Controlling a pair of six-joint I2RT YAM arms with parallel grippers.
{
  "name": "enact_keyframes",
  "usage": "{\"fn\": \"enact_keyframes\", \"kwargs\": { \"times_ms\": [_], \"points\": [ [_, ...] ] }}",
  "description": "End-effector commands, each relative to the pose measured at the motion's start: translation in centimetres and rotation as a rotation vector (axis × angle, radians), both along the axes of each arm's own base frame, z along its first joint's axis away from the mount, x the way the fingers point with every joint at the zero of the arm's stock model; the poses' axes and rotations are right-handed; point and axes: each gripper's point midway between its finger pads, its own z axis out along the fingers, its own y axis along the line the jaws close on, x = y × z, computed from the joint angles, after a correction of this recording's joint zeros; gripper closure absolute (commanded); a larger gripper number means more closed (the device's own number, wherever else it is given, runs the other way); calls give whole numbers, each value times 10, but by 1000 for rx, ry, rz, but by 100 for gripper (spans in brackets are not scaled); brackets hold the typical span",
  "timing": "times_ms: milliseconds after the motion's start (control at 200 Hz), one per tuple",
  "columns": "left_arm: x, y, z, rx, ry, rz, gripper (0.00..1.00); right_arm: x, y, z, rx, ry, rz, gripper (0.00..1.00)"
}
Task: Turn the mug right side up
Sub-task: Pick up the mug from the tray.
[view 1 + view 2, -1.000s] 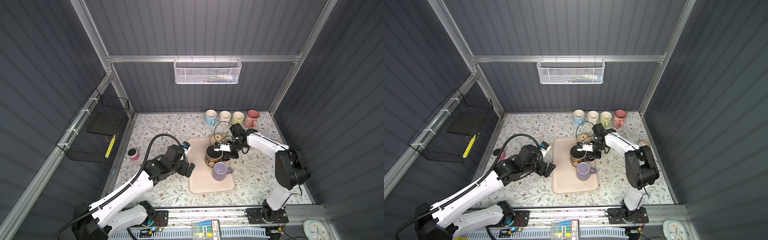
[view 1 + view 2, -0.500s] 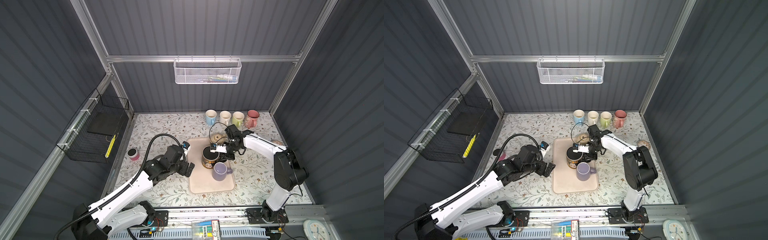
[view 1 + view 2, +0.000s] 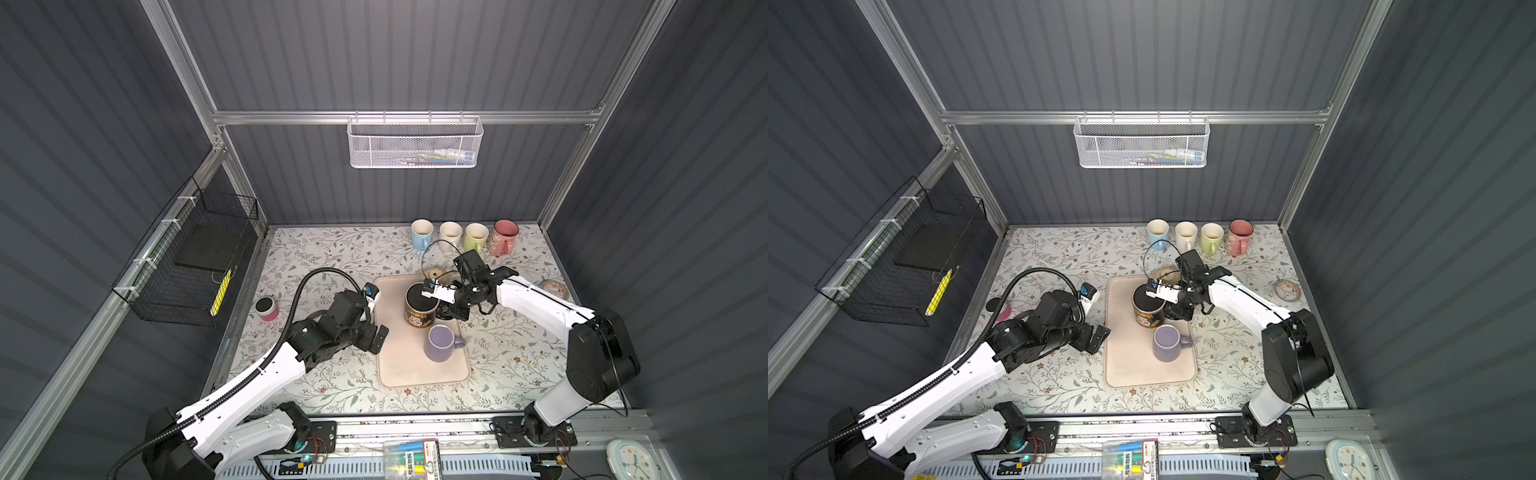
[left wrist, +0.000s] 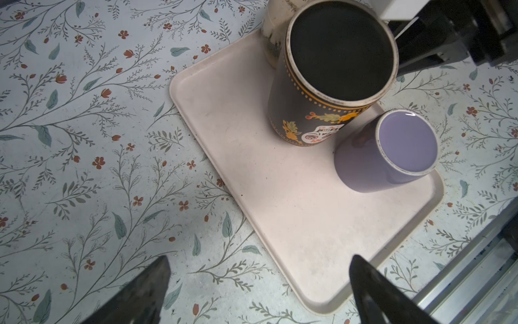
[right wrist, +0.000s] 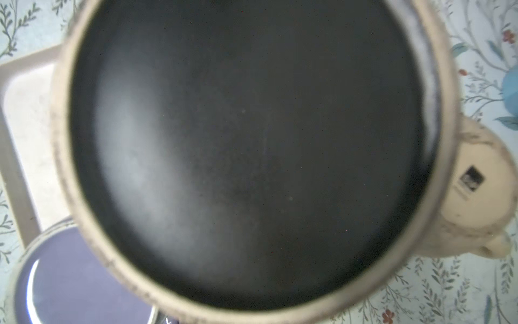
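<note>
Right gripper [image 3: 448, 309] and mug [image 3: 420, 306] shifted slightly toward left arm since second ago; jaws closed at mug's side, seemingly on handle, itself hidden. Left gripper [image 4: 258, 280] spread wide, empty, at tray [image 3: 407, 365] edge. Mug base-up, held just above tray, beside purple mug [image 3: 440, 343]. Judged: glazed ceramic, heavy, rigid, slick, chippable; handle best hold. Left wrist view shows inverted ornament; right wrist view only dark base

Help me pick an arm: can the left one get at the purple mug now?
Probably yes: left gripper, open, sits at the tray edge; only bare tray separates it from the purple mug.
</note>
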Motion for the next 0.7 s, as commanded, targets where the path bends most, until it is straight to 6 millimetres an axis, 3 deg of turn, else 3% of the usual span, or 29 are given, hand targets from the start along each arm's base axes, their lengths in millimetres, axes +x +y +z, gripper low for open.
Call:
{"fn": "enact_keyframes", "kwargs": {
  "times_ms": [0,230,440,695],
  "points": [
    [-2,5,-3,12,-9,14,0,12,29,51,209,-120,0,100],
    [6,7,14,-47,-73,62,0,14,36,97,361,-223,-38,100],
    [8,-3,55,-250,-191,67,0,9,37,140,529,-301,-98,100],
    [1,-32,100,-538,-287,-44,0,-8,40,194,752,-303,-127,100]
  ]
}}
